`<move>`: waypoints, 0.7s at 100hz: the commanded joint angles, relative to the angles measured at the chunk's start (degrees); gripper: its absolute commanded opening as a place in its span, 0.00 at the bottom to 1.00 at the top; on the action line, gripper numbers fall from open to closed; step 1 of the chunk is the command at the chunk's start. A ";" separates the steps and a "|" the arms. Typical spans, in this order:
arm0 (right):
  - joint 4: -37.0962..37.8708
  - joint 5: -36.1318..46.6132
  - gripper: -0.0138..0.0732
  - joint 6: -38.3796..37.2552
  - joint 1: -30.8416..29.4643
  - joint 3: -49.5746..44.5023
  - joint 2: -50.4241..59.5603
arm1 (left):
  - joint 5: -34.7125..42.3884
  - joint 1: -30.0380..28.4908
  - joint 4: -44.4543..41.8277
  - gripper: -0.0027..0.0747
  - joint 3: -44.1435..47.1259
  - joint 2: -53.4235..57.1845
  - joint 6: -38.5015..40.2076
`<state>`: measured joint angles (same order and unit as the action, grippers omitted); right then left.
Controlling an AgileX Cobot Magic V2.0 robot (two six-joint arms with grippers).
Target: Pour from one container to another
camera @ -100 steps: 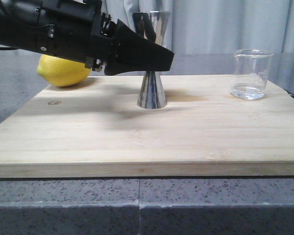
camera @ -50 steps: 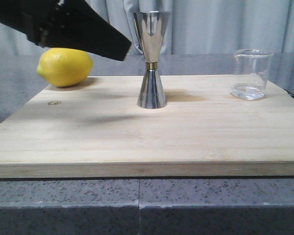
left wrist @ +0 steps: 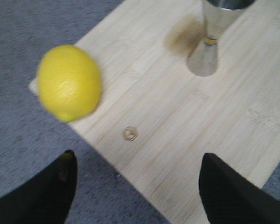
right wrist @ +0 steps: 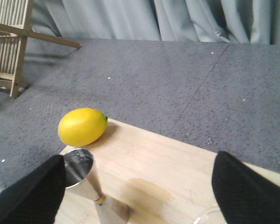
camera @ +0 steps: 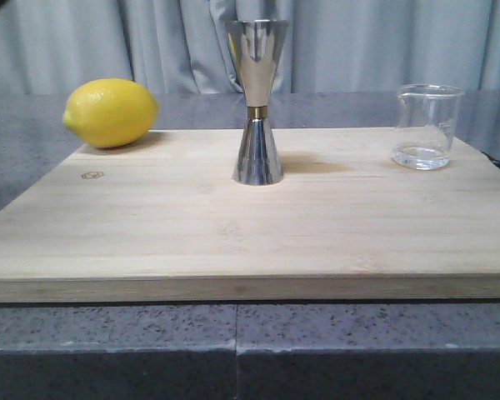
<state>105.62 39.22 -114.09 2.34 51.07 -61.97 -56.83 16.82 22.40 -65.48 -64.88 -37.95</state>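
Board with one jigger [camera: 257, 100], one beaker [camera: 427, 126] and one lemon [camera: 111, 112]; both grippers spread wide and empty.

The only marking is a small hexagonal logo [left wrist: 129, 134] stamped on the wooden board [camera: 233, 233] near the lemon; no letters can be read in it. In the left wrist view the left gripper [left wrist: 137, 193] has its two black fingers far apart, holding and touching nothing, above the board's edge near the lemon. The right gripper [right wrist: 137, 196] is likewise spread wide and empty, above the jigger and the beaker's rim. The jigger stands upright mid-board at the back, a gold band at its waist. The beaker stands upright near the board's right rear corner, well apart from the jigger, with a little clear liquid in the bottom. The lemon lies at the left rear corner.
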 commanded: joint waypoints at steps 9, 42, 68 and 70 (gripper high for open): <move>0.97 -0.57 0.82 -0.49 -0.36 1.72 3.97 | 3.46 -1.33 -6.67 0.68 -1.38 7.46 16.02; 0.97 -11.32 0.82 -0.49 -0.36 -7.04 16.52 | 11.31 -9.74 -10.76 0.63 9.59 20.56 27.15; 0.97 -15.57 0.82 -0.49 -0.36 -14.79 24.85 | 16.92 -13.23 -10.76 0.63 17.37 27.99 29.07; 0.97 -15.57 0.82 -0.49 -0.36 -15.14 25.05 | 17.18 -13.23 -10.76 0.63 17.62 28.11 29.07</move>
<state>105.62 26.36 -114.55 2.34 35.96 -38.38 -45.61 3.93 10.88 -47.69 -37.67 -9.76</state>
